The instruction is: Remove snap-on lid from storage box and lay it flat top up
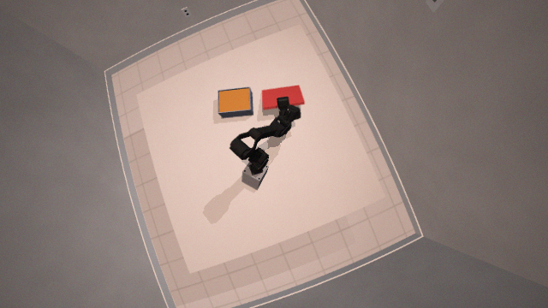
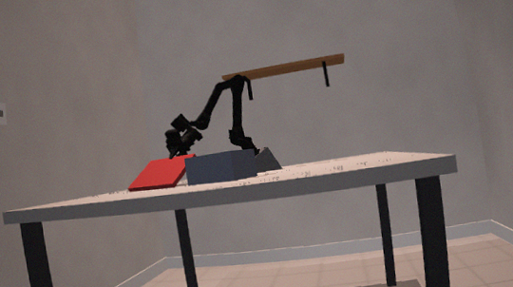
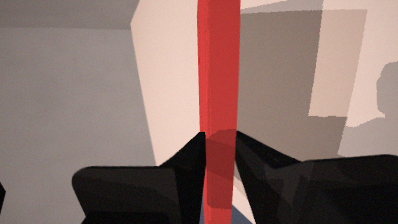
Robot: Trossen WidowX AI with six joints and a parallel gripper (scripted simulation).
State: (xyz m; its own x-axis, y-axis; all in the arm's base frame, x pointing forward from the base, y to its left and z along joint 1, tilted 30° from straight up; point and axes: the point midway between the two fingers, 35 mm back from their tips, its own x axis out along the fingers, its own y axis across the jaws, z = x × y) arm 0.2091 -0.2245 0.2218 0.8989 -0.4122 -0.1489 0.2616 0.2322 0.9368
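Note:
The red lid (image 1: pixel 282 95) is off the box and lies tilted beside it, its far edge low on the table and its near edge raised in the side view (image 2: pixel 161 173). My gripper (image 1: pixel 283 103) is shut on the lid's near edge. In the wrist view the lid (image 3: pixel 218 100) runs edge-on between my two black fingers. The storage box (image 1: pixel 235 102) stands open to the left of the lid, blue walls with an orange inside. It shows as a dark blue block in the side view (image 2: pixel 221 166). A narrow gap separates lid and box from above.
The arm's grey base (image 1: pixel 254 176) stands on the table in front of the box. A wooden bar (image 2: pixel 284 68) with short black posts hangs above the table in the side view. The table edge (image 2: pixel 228 191) is well clear of the lid.

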